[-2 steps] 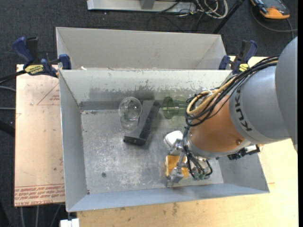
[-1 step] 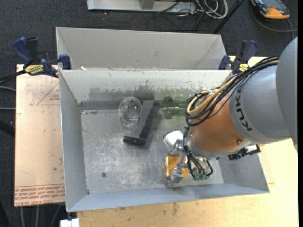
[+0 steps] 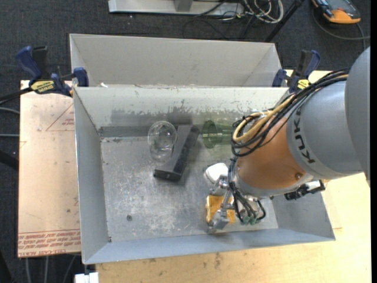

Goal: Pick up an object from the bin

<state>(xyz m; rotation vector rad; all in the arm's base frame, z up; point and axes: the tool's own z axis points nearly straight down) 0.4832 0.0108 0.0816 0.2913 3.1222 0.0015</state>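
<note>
Clear cup [image 3: 161, 139], black block [image 3: 178, 155], green bottle [image 3: 215, 132], white lump [image 3: 215, 172], yellow packet [image 3: 212, 204].

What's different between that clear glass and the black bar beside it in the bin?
The clear glass is see-through and round; the black bar is opaque, long and straight-edged. The glass looks squat, while the bar stretches diagonally across the floor. Both lie side by side in the bin.

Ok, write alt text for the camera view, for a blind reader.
The arm reaches in from the right, its gripper low over a yellow-orange object near the front wall of the grey bin, a white object just behind it. Left of them lie a clear cup and a black bar; a green translucent piece sits by the back wall.
</note>
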